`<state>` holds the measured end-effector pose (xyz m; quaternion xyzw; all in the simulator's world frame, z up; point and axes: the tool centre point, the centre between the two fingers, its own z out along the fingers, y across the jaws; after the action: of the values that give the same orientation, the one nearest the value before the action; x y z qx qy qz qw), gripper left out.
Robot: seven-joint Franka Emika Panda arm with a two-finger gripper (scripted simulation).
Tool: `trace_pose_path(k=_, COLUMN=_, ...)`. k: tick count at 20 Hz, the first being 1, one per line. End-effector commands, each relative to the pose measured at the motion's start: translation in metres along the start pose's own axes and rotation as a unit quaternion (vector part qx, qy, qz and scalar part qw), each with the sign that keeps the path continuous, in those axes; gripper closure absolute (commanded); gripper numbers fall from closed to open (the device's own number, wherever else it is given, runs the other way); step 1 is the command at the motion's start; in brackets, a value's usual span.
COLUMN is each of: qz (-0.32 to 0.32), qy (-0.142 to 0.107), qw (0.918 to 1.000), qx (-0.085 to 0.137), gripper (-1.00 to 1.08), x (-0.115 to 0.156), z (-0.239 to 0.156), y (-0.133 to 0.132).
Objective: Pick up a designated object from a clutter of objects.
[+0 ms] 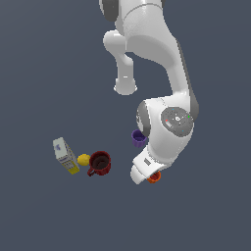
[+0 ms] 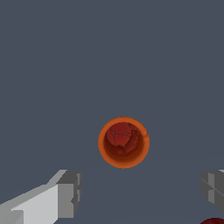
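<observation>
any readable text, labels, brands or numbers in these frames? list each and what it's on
None can be read.
White-and-yellow carton: faint printed patches on its faces, too small and blurred to read.
Robot arm joint cap: tiny red and green dots, no lettering.
Orange cup, dark red mug, purple cup, yellow ball: no visible markings.

My arm's bent over with the wrist pointing straight down, gripper hanging low, fingers spread wide apart and not gripping anything.
</observation>
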<state>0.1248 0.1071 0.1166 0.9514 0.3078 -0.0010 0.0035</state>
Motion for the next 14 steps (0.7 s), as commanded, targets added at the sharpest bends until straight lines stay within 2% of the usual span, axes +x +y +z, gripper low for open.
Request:
trace_pose_path(k=1, qz=-0.016, qy=0.001, qw=0.9999, qx=0.001, gripper=-0.92, x=0.006, z=0.012, y=-0.003)
trace_pose_path(k=14, qz=-0.034, qy=0.002, qw=0.9994, qx=0.003, gripper=-0.92, x=0.012, z=0.034, y=-0.007)
